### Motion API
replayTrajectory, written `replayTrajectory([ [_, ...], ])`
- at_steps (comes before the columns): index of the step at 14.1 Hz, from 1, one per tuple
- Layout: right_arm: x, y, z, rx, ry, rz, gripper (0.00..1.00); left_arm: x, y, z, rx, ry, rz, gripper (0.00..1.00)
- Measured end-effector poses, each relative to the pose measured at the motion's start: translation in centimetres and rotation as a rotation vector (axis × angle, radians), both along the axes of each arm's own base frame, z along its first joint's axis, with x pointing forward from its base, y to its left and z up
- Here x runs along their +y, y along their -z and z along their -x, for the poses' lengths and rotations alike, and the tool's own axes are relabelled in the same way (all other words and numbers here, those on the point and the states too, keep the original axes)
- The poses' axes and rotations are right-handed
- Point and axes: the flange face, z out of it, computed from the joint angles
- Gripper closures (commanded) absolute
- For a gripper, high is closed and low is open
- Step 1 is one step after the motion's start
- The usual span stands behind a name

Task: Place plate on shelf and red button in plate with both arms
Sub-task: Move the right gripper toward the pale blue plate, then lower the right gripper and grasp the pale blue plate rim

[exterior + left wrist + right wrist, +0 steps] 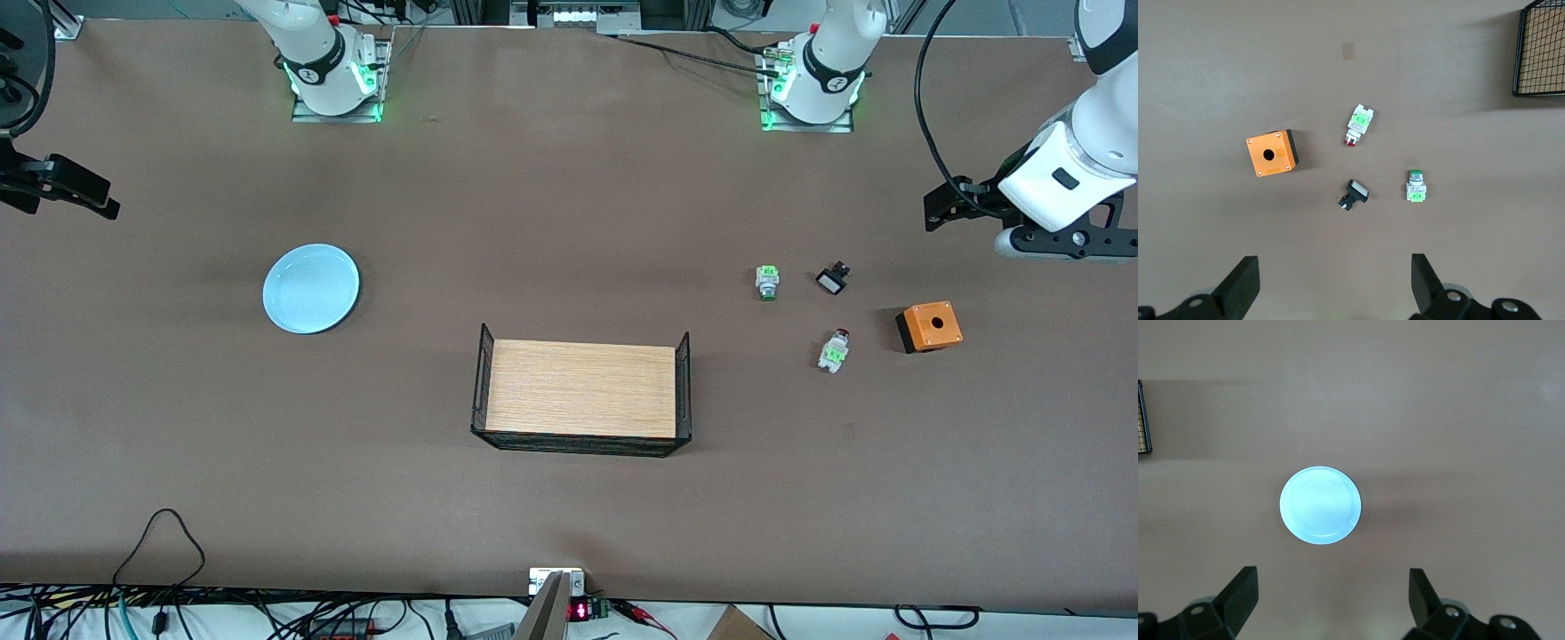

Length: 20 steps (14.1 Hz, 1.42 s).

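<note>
The pale blue plate (311, 288) lies flat on the brown table toward the right arm's end; it also shows in the right wrist view (1320, 505). The red button (834, 350), white-grey with a green block and a dark red cap, lies on its side toward the left arm's end; it also shows in the left wrist view (1359, 124). My left gripper (947, 204) is open and empty, up over bare table at that end (1335, 283). My right gripper (93, 197) is open and empty, up over bare table at its own end (1333, 597).
A black wire basket with a wooden floor (582, 388) stands mid-table. Beside the red button lie a green-capped switch (767, 282), a small black part (833, 279) and an orange box with a hole (929, 325). Cables run along the table edge nearest the camera.
</note>
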Motion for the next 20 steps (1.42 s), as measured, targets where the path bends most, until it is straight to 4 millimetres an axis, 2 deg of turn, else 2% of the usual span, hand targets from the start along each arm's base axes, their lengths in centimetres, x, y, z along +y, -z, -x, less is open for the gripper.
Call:
replayTrajectory([
  [6,0.0,0.2,0.0,0.007,0.0,0.0,0.0,0.0,0.0,0.0,0.0,0.0,0.0,0.0],
  [8,0.0,1.1,-0.5,0.023,0.0,0.0,0.0,0.0,0.0,0.0,0.0,0.0,0.0,0.0],
  [11,0.6,3.9,-2.3,0.047,-0.018,0.037,0.0,0.0,0.0,0.0,0.0,0.0,0.0,0.0],
  [14,2.2,7.2,-4.5,0.05,-0.046,0.052,0.0,0.0,0.0,0.0,0.0,0.0,0.0,0.0],
  [16,3.0,10.2,-5.9,0.069,-0.049,0.062,0.0,0.0,0.0,0.0,0.0,0.0,0.0,0.0],
  [20,3.1,16.2,-8.7,0.067,-0.042,0.076,0.0,0.0,0.0,0.0,0.0,0.0,0.0,0.0],
])
